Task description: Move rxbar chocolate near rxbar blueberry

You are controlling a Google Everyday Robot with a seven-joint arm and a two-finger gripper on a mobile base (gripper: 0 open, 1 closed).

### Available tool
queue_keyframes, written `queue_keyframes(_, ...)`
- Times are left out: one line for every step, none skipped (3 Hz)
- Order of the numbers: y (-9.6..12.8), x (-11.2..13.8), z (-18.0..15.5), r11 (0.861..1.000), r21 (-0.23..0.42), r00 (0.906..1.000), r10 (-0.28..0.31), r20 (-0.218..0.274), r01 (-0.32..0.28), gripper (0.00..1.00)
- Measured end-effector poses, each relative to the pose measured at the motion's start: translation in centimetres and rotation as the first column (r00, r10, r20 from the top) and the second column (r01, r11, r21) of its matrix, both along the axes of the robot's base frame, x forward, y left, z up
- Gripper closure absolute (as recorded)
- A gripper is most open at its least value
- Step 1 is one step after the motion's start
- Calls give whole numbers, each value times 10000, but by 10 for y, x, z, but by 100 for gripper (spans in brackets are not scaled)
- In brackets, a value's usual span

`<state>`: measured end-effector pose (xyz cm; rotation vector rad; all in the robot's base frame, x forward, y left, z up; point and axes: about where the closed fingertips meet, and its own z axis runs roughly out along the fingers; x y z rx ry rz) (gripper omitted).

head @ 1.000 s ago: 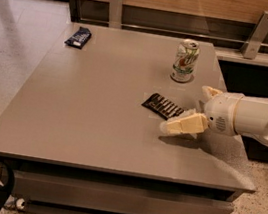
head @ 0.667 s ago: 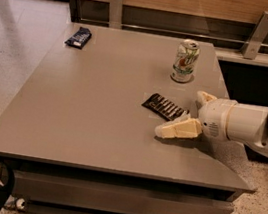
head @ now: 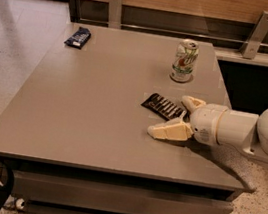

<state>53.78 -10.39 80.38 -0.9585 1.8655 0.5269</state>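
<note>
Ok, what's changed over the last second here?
The gripper has slid left in the camera view and a little toward the near edge, so its open fingers now sit either side of the right end of the rxbar chocolate. Nothing gripped yet. The bar, the rxbar blueberry at the far left corner and the can have not moved.

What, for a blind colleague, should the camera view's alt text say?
The robot's gripper, jaws open, straddles the right end of the rxbar chocolate on a grey table. The rxbar blueberry lies at the far left corner; a can stands beyond the gripper.
</note>
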Motion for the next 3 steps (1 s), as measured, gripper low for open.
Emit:
queue_keyframes(0,0,4,10000,0,10000,1,0,-1,61)
queue_keyframes(0,0,7,10000,0,10000,2,0,-2,83)
queue_keyframes(0,0,8,10000,0,10000,5,0,-5,100)
